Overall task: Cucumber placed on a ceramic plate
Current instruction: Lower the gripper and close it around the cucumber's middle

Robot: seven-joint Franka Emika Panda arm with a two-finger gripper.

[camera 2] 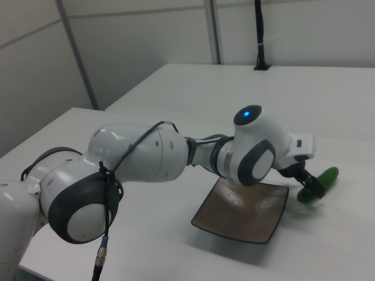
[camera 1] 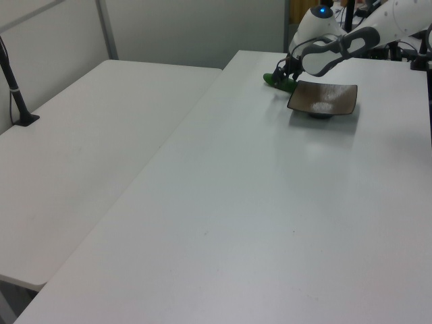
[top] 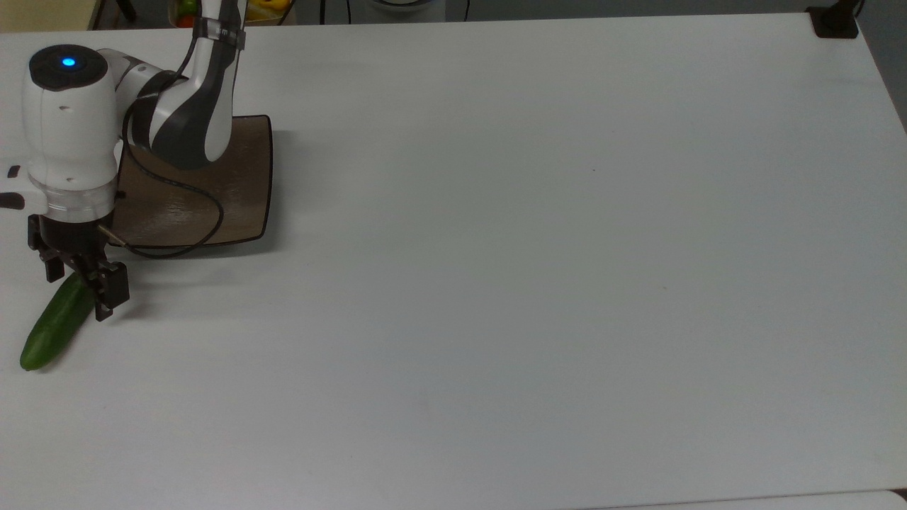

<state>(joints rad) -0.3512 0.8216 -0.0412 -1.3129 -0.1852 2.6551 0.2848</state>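
You have the gripper (top: 76, 292) down over the upper end of the cucumber (top: 55, 324), with the jaws spread and one finger on either side of it, while the rest of the cucumber lies flat on the white table (top: 538, 269) toward the top view's lower left. The ceramic plate (top: 241, 198) sits just beside it toward the top view's upper right, bare, with the arm (top: 191, 106) and its black cable (top: 205, 241) hanging over the plate's near edge.

The hand (camera 2: 309, 185) straddles the cucumber (camera 2: 318, 183) beside the ceramic plate (camera 2: 243, 213).
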